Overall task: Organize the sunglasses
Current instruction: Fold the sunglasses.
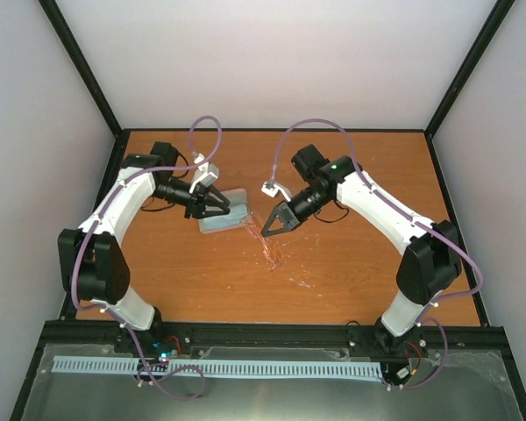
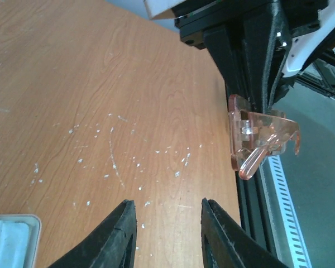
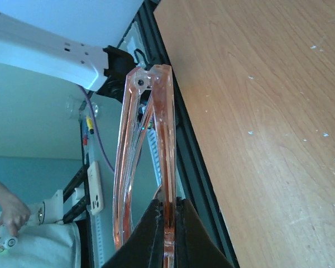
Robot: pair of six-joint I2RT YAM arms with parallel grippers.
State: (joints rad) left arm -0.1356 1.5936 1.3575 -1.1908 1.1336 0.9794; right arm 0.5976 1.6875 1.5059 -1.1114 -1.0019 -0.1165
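- Where the right arm reaches in toward the middle of the table (image 1: pixel 359 263), the right gripper (image 1: pixel 268 230) has its fingers pressed together on the sunglasses (image 1: pixel 271 246).
- Right wrist view: the black fingers (image 3: pixel 185 234) pinch one thin strip of the orange-pink frame. The rest of the frame sticks straight out beyond the fingertips, with a hinge screw at its far end.
- Sunglasses location: held at the tip of the right gripper, just right of the case (image 1: pixel 223 217) and apart from it. From above they read only as a faint pink streak against the wood.
- Whether their far end touches the wood cannot be told.
- The left gripper (image 1: pixel 223 205) hovers over the case. Its fingers are spread partway, and bare wood shows in the gap between them with nothing held.
- Left wrist view: the sunglasses hang from the right gripper ahead and to the right of the left fingers (image 2: pixel 123 240), well clear of them.
- The case corner shows at the lower left of that view, pale blue inside.
- White specks (image 2: pixel 114 162) are scattered on the wood between the case and the sunglasses.
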